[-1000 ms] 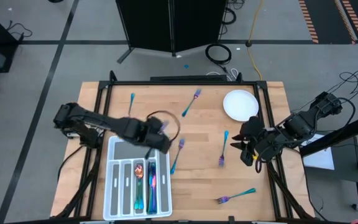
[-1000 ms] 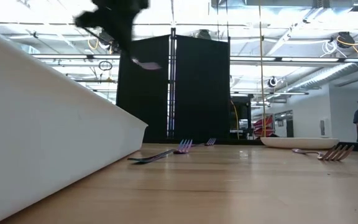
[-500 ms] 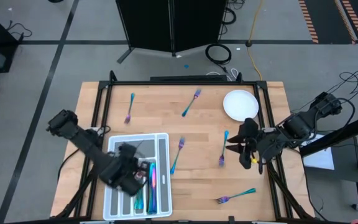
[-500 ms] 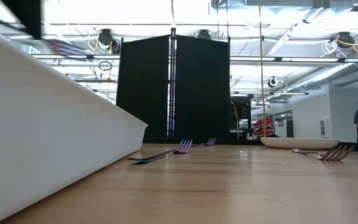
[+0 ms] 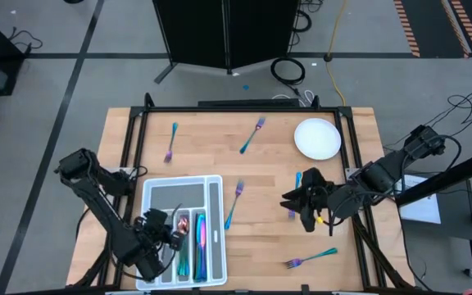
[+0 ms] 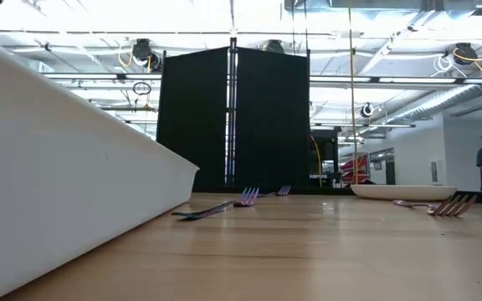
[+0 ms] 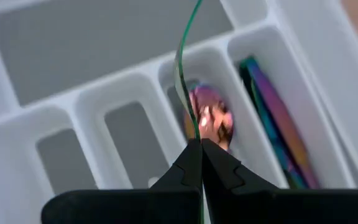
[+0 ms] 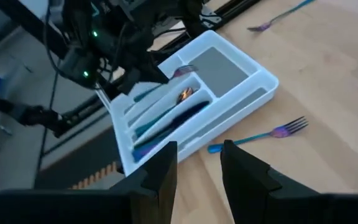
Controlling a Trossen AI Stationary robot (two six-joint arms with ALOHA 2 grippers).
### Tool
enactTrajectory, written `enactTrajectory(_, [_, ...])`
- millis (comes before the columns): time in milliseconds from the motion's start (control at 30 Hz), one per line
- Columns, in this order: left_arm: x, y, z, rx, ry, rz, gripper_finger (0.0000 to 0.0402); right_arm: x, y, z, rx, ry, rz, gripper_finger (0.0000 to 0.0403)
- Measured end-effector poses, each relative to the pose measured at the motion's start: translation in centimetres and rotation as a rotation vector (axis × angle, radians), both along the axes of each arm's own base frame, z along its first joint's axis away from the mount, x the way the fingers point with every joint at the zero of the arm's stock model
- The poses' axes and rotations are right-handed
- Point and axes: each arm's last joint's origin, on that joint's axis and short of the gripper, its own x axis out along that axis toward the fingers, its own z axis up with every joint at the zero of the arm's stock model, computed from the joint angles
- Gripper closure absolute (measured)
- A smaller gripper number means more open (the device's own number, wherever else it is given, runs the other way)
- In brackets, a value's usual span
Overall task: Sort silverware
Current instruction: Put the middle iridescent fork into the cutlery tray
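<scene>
Over the near left part of the table, the left gripper [image 7: 201, 163] hangs above the white compartmented tray [image 5: 156, 192], its fingers pinched tight on the thin teal handle of a fork [image 7: 185, 68], seen edge-on in the left wrist view and with its tines showing pale in the right wrist view; the tray's wide cross compartment at the far end shows only its grey floor; of the long slots, the two on the left look bare, the next holds a coppery spoon [image 5: 183, 224] directly beneath the held piece, and the slot beside it holds teal, blue and purple pieces [image 5: 200, 238] lying lengthwise; the right gripper [image 5: 304, 211] hovers over the wood well right of the tray, fingers parted with nothing between them, high above the table, partly hiding a blue-handled fork [image 5: 295, 190] in the high view; other forks lie scattered on the table [image 5: 252, 168], one [image 5: 233, 204] just beside the tray's right wall; a round white plate [image 5: 317, 138] sits at the far right.
</scene>
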Motion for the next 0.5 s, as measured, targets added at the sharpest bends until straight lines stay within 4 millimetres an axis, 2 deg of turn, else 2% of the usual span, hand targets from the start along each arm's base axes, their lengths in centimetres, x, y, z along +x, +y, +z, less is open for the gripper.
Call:
enactTrajectory(200, [-0.7,-0.5,-2.2,-0.080,-0.012,-0.041,0.0400,1.0,0.7,-0.3,0.100,-0.019,-0.042,0.0293])
enactTrajectory(500, [-0.9,-1.2,-2.8,-0.133,0.050,-0.072,0.0400,2.0,1.4,-1.2,0.114,0.005,-0.025,0.0293])
